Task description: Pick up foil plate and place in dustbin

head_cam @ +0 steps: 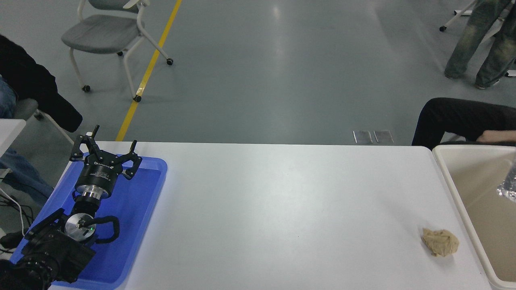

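Foil plate [510, 185] shows as a sliver at the right edge, over the dustbin [451, 177]. My left gripper [105, 151] hangs spread above a blue tray [137, 209]. My right gripper is out of view.

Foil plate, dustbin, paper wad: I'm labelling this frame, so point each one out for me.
foil plate [510, 185], head view: sliver showing at the right edge.
dustbin [446, 177], head view: left rim.
paper wad [440, 242], head view: its middle.

White table [274, 209] bare across its middle, blue tray [137, 225] under left gripper [105, 150] at left edge, paper wad [440, 242] near dustbin [455, 193] at right edge
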